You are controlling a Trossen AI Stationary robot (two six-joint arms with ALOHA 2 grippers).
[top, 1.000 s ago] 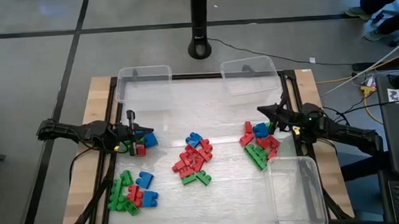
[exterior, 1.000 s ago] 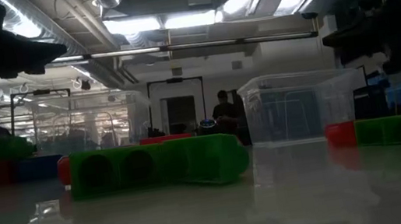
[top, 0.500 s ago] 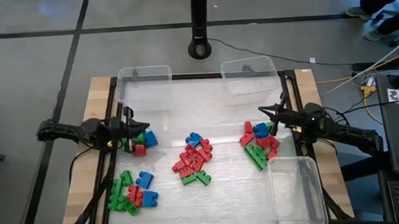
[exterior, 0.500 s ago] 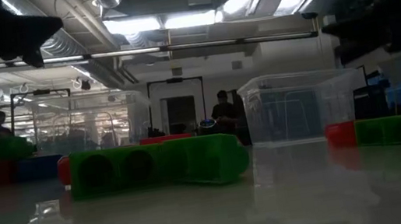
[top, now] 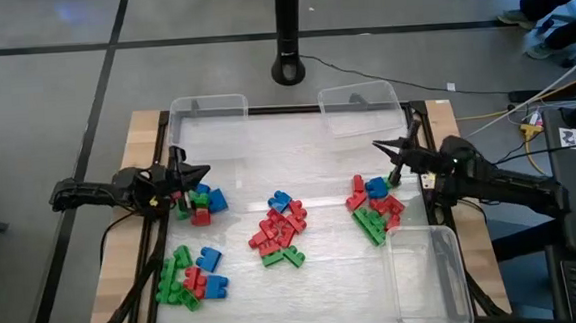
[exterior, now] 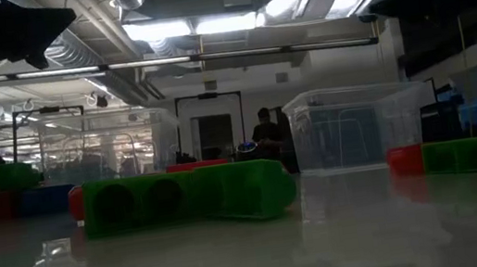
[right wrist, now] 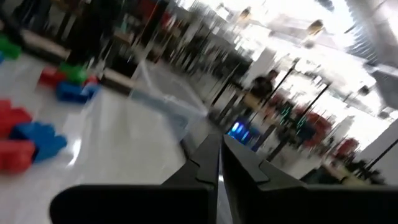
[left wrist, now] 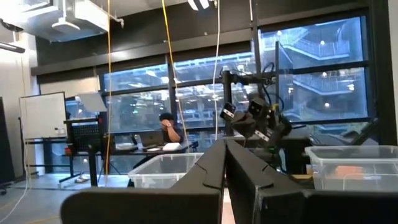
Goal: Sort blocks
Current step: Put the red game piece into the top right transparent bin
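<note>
From above, the small studded red, green and blue plastic blocks (top: 281,229) lie unsorted in four clusters on the white table (top: 267,148); three clear plastic bins (top: 206,114) at its edges hold none, so sorting looks barely begun. My left gripper (top: 198,173) sits closed and empty high up by the upper left cluster; my right gripper (top: 383,149) is closed, empty, near the right cluster. At table level, a green block (exterior: 187,197) lies nearest. My left wrist view shows closed fingers (left wrist: 245,177) raised toward the room. My right wrist view shows closed fingers (right wrist: 202,165), blocks beside.
</note>
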